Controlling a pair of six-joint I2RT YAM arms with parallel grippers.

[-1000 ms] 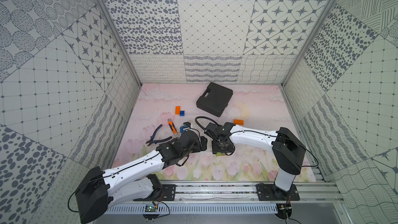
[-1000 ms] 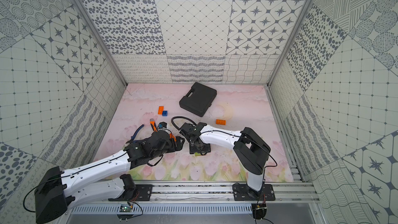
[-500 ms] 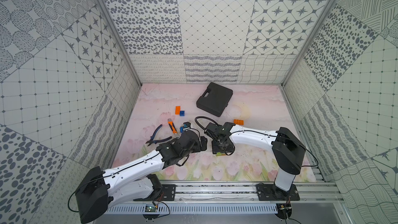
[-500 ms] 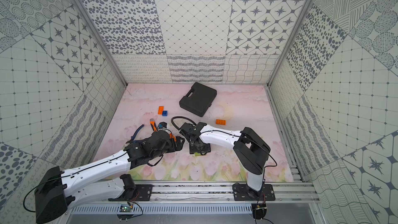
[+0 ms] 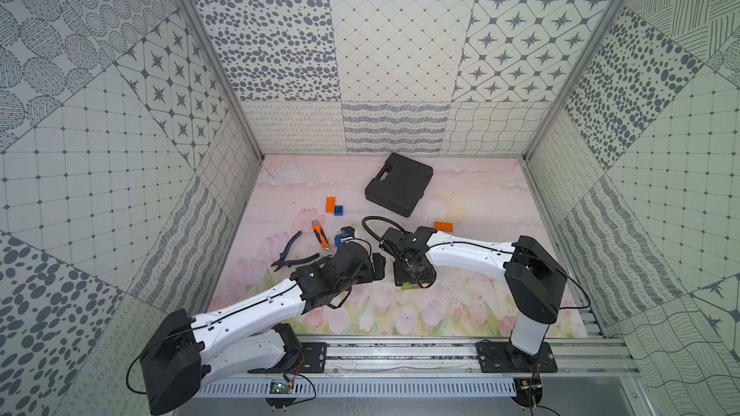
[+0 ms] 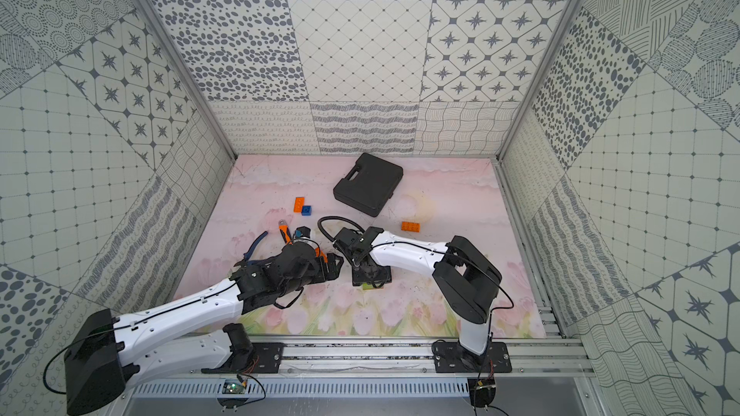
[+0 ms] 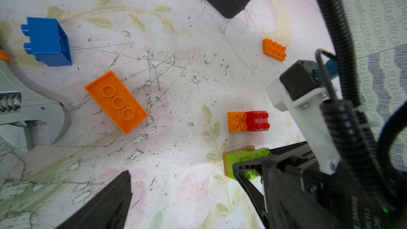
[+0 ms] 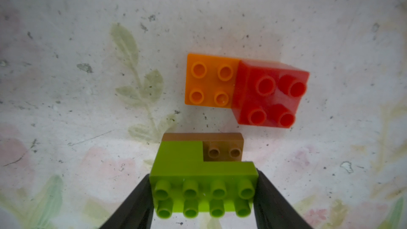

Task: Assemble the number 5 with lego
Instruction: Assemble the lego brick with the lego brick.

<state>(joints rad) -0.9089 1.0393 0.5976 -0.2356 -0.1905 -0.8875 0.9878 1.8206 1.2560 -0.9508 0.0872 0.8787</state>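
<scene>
Near the tabletop's left edge: blue-handled pliers. Back of centre: an orange brick with a blue brick just beside it. Centre: the left gripper, jaws wide apart over bare tabletop. Just right of it, the right gripper is clamped on the long green brick, which is stacked on a brown brick. A red brick lies near them. Toward the right edge: a second orange brick.

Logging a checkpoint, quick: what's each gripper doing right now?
Left gripper: open, holding nothing.
Right gripper: closed on the green brick.
</scene>
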